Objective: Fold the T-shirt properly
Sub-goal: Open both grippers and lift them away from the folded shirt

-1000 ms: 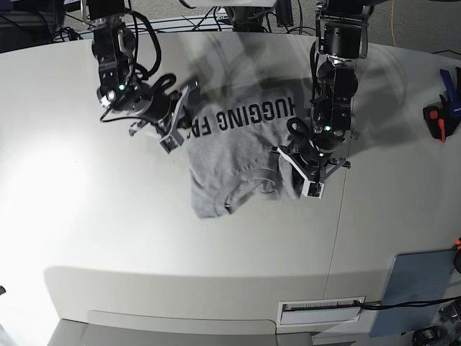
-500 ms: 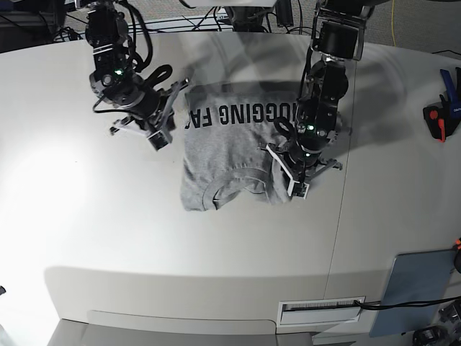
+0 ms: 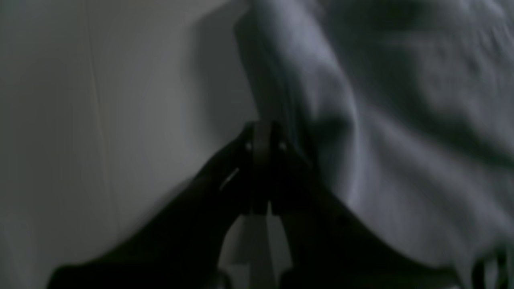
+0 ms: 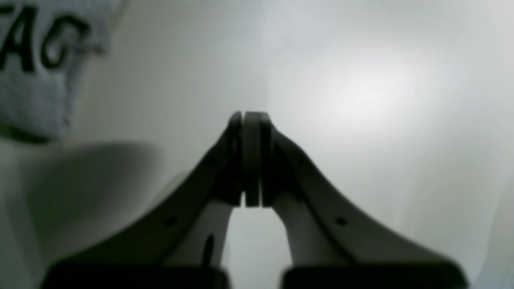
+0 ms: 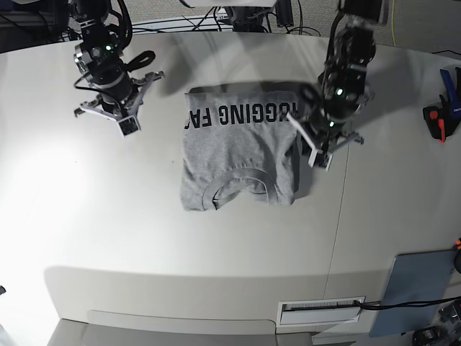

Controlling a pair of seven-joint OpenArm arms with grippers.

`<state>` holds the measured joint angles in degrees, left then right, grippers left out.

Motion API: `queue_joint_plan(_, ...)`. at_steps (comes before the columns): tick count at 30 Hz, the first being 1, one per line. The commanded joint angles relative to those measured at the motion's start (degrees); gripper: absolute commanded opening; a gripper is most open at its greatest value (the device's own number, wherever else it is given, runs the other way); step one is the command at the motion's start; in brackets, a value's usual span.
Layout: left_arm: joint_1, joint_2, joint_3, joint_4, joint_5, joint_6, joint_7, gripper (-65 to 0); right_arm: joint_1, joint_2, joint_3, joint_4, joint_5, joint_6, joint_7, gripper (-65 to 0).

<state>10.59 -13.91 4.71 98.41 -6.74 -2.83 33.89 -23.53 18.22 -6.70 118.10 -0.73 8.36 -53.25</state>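
Note:
The grey T-shirt (image 5: 238, 155) lies folded on the white table, its black lettering along the far edge and the ribbed collar toward the near edge. My left gripper (image 5: 321, 160) hovers just off the shirt's right edge. In the left wrist view the left gripper (image 3: 263, 130) is shut, with the T-shirt (image 3: 401, 120) right beside the tips and nothing seen between them. My right gripper (image 5: 127, 127) hangs over bare table well left of the shirt. The right wrist view shows the right gripper (image 4: 245, 118) shut and empty, with a lettered corner of the T-shirt (image 4: 36, 88) at the upper left.
A red and black tool (image 5: 436, 119) and a blue tool (image 5: 451, 83) lie at the table's right edge. A blue-grey panel (image 5: 421, 285) sits at the near right corner. Cables (image 5: 216, 21) run behind the table's far edge.
Both grippers have let the shirt go and drawn apart: the right arm went left and back, the left arm went right. The shirt now lies flat and folded.

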Motion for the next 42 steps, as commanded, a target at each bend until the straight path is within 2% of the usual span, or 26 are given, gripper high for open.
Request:
queue_joint_plan(1,0.94,-0.85,-0.33,2.54,-0.39,-0.17,-1.33,-65.0,-0.61,0.52,1.38,1.2,0.04,-0.52,0.94,-65.0)
queue_joint_plan(6,8.9,-2.4,-4.87,8.07,-2.97,-0.59,-1.33,-65.0,-4.76,0.5,7.39,3.74,4.17,-0.48,0.61,-65.0)
queue_joint_plan(10,14.51,-2.43,-10.91,11.39,-7.72,-6.73,-1.31,-65.0,-8.31,0.5,12.76,7.93,5.07,-0.48,-0.22,-65.0)
queue_joint_plan(14,20.17,-2.45,-16.24,14.12,-11.15,-10.67,-1.2,-65.0,-12.98,0.48,17.66,10.97,6.95,-0.5,-1.03,-65.0)
queue_joint_plan(20,28.09,-2.45,-20.72,15.93,-11.1,-10.78,0.37,-65.0,-20.79,0.48,19.93,11.65,7.34,-0.48,-2.67,-65.0)
queue_joint_plan(30,41.99,-2.19,-21.07,14.99,-10.84,-10.78,1.03,-65.0,-31.45,0.37,19.89,11.52,7.34,-0.28,-8.48,-65.0)
queue_joint_plan(37,44.3,-1.97,-19.69,6.51,-10.88,-10.88,0.7,-65.0,-37.4,0.37,19.87,6.45,7.34,2.71,-9.07,-65.0)
queue_joint_plan(39,44.0,-1.99,-18.93,2.75,-10.88,-12.5,-0.68,-65.0,-37.57,0.35,19.82,2.29,7.3,2.82,-9.05,-65.0)
queue_joint_plan(42,42.77,-1.99,-17.75,-4.24,-10.88,-17.2,-2.78,-65.0,-36.83,0.35,19.78,-5.84,7.17,2.8,-7.5,-65.0)
